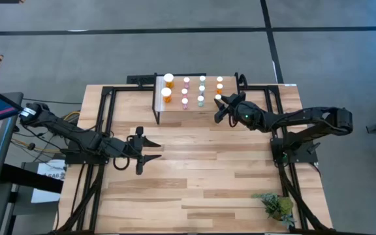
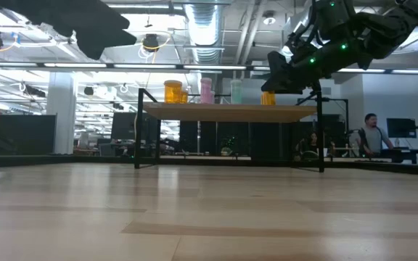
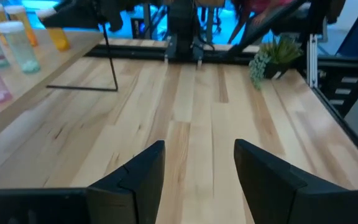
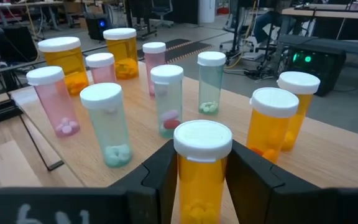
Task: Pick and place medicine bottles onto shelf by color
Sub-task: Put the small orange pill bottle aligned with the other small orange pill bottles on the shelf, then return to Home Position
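The light-wood shelf stands at the table's far middle on thin black legs. On it stand two wide orange bottles, three pink ones, three teal ones and two slim orange ones, all upright on their bases. My right gripper is at the shelf's right near corner, shut on a further slim orange bottle. My left gripper is open and empty above the table, left of centre, and shows the same in its wrist view. My right gripper pinches the orange bottle's body just below its white cap between its two fingers. The fingers come from the table's right side, slanting slightly down. The bottle is upright. Its base rests on the shelf.
A small green plant stands at the table's near right corner. The two slim orange bottles stand close beside the held one, with teal bottles just beyond. Bare tabletop lies between the shelf and the near edge.
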Robot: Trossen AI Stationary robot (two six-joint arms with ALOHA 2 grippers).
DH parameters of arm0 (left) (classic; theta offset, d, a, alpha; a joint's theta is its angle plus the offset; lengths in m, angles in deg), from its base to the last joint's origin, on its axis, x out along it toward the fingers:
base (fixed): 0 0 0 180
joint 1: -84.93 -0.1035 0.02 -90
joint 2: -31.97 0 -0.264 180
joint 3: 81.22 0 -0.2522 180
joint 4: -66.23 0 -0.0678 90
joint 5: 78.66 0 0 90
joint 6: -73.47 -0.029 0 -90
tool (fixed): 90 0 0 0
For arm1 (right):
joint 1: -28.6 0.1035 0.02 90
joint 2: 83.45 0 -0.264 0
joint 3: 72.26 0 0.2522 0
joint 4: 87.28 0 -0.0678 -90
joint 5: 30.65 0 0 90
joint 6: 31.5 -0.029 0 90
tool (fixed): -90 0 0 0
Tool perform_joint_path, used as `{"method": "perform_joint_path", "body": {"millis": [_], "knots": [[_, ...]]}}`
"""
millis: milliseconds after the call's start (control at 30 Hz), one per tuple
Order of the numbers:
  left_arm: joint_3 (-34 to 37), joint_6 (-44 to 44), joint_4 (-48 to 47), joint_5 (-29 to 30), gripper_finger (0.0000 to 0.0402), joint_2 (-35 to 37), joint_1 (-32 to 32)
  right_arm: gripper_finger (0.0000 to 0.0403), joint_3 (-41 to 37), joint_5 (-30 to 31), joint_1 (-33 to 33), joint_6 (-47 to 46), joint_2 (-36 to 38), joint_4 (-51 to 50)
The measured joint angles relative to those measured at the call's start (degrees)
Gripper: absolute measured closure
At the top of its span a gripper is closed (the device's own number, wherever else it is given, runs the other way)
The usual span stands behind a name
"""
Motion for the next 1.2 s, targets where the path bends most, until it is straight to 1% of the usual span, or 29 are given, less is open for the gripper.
{"method": "perform_joint_path", "body": {"millis": [267, 567, 700, 833, 967, 1133, 1200], "knots": [[-0.05, 0.07, 0.14, 0.05, 0.0221, -0.40, -0.27, 0.0240, -0.02, -0.04, 0.13, -0.15, -0.02, -0.07], [-0.07, 0.09, 0.16, 0.03, 0.0221, -0.40, -0.26, 0.0191, -0.04, -0.02, 0.13, -0.33, -0.02, -0.09], [-0.06, 0.13, 0.14, 0.01, 0.0221, -0.40, -0.26, 0.0170, -0.15, -0.07, 0.27, -1.03, 0.98, -0.58], [-0.07, 0.17, 0.01, -0.01, 0.0221, -0.40, -0.26, 0.0159, -0.28, -0.18, 1.18, -1.98, 3.08, -2.12], [-0.05, 0.46, -0.01, -0.01, 0.0221, -0.40, -0.26, 0.0158, -0.26, -0.22, 2.06, -2.97, 6.34, -6.88], [-0.07, 0.68, -0.05, -0.04, 0.0221, -0.40, -0.26, 0.0158, -0.24, -0.28, 3.63, -7.18, 11.47, -16.30], [-0.06, 0.67, -0.05, 0.06, 0.0221, -0.40, -0.24, 0.0158, -0.24, -1.59, 5.05, -8.97, 13.83, -20.76]]}}
